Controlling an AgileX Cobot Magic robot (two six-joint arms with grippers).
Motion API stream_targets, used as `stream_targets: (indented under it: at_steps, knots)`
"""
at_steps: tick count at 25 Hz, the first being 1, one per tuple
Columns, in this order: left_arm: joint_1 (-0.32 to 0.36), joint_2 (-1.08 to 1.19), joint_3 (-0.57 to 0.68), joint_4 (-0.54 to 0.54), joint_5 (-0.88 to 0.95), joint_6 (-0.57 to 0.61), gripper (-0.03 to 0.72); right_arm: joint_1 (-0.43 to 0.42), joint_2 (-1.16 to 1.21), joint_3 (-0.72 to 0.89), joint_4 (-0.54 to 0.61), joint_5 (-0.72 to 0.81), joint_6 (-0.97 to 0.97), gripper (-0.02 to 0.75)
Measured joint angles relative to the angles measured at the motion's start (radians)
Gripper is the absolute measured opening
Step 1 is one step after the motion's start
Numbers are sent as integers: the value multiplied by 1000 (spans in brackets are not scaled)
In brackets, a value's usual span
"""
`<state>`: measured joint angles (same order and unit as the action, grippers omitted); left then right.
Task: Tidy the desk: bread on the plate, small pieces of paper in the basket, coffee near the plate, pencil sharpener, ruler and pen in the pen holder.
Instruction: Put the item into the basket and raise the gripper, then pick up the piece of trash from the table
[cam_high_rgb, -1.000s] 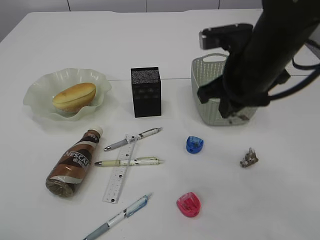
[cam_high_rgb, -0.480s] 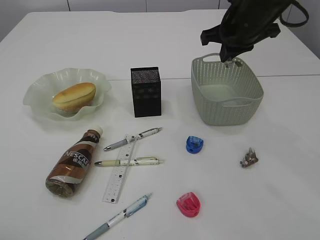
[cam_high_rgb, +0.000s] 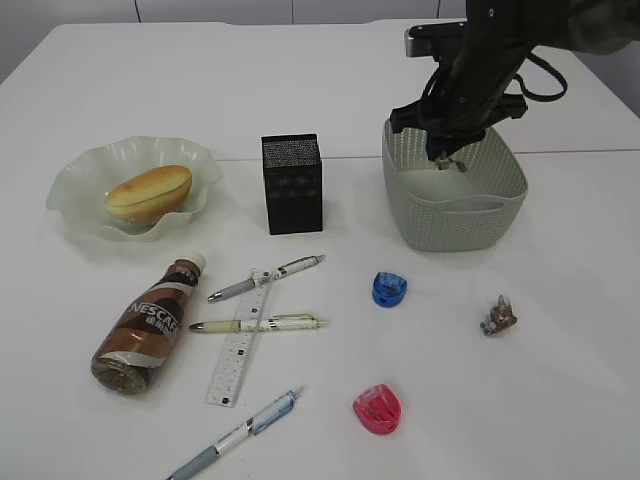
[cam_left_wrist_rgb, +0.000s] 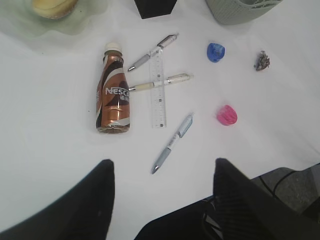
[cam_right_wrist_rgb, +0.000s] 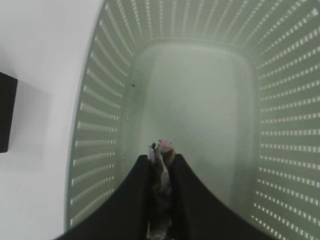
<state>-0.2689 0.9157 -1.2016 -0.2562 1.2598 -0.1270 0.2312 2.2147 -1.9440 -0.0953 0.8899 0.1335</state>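
Note:
My right gripper (cam_high_rgb: 445, 160) hangs inside the grey-green basket (cam_high_rgb: 455, 215), its fingers shut on a crumpled piece of paper (cam_right_wrist_rgb: 161, 150) poking out past the tips. Another crumpled paper (cam_high_rgb: 497, 316) lies on the table right of the blue pencil sharpener (cam_high_rgb: 389, 289). A pink sharpener (cam_high_rgb: 377, 409) sits nearer the front. The clear ruler (cam_high_rgb: 240, 345) and three pens (cam_high_rgb: 258, 323) lie beside the coffee bottle (cam_high_rgb: 145, 328), which is on its side. Bread (cam_high_rgb: 148, 193) rests on the wavy plate (cam_high_rgb: 70, 190). The black pen holder (cam_high_rgb: 292, 185) stands mid-table. My left gripper (cam_left_wrist_rgb: 164, 162) hovers high and open, holding nothing.
The basket's floor (cam_right_wrist_rgb: 200, 100) under the right gripper is bare. The table's front edge (cam_left_wrist_rgb: 200, 202) shows below the left gripper, with dark cables and floor beyond it.
The right arm rose from in front of the basket, swung over its near rim, then lowered the held paper inside it. Everything on the table stayed put.

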Motion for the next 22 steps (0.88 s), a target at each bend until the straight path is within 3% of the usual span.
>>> stream_targets:
  at_steps: [1, 5, 7, 11, 22]
  knots:
    - [0, 0, 0, 0, 0, 0, 458, 0, 5, 0, 0, 0, 7, 128]
    - [0, 0, 0, 0, 0, 0, 458, 0, 16, 0, -11, -22, 56, 410]
    - [0, 0, 0, 0, 0, 0, 458, 0, 16, -2, -23, -22, 65, 499]
    - [0, 0, 0, 19, 0, 0, 458, 0, 16, -30, -34, -1, 72, 534]
    - [0, 0, 0, 40, 0, 0, 458, -2, -43, -204, 13, 329, 32, 538]
